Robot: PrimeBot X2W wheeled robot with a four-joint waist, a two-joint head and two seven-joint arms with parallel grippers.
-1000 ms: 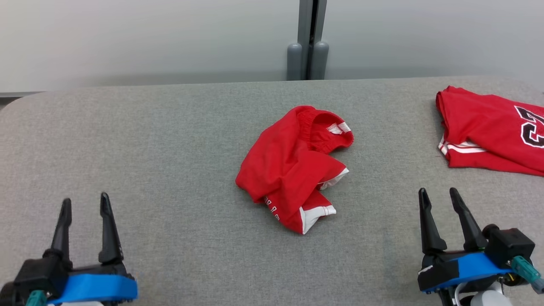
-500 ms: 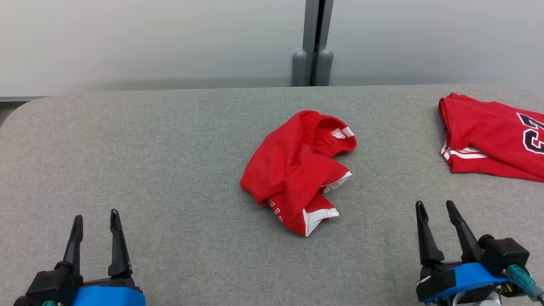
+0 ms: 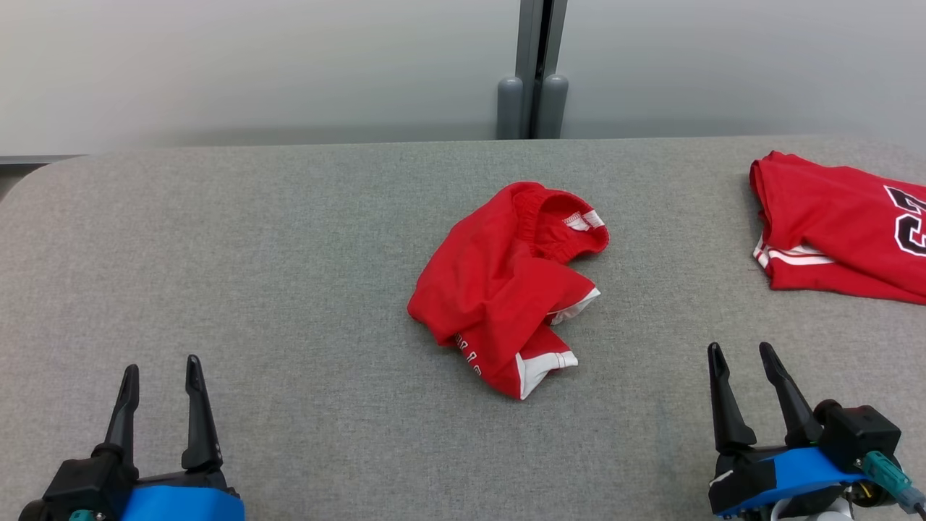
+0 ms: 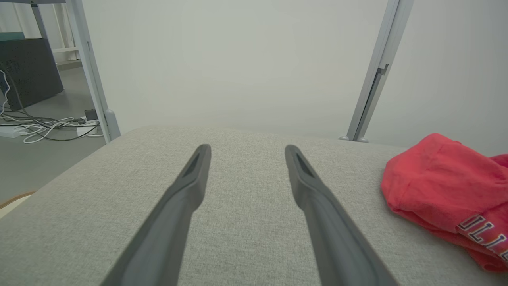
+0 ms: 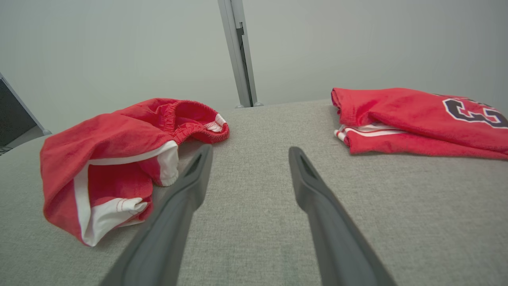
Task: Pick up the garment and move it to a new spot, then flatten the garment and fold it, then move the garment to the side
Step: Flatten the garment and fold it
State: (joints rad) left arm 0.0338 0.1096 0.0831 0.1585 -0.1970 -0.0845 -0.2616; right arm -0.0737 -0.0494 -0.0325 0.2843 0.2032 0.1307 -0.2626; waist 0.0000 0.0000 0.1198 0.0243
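Note:
The garment is a pair of red shorts with white trim, crumpled in a heap at the middle of the grey padded table. It also lies at the right edge of the left wrist view and at the left of the right wrist view. My left gripper stands open near the table's front left, well apart from the shorts, nothing between its fingers. My right gripper is open at the front right, also empty and clear of the cloth.
A folded red jersey with white stripes and a black number lies at the table's right side, also in the right wrist view. A grey post stands behind the table against a pale wall. Cables lie on the floor to the left.
The whole head view has shifted, so the camera moved. Both grippers sit lower in the picture than a second ago and stay open. The shorts lie as before.

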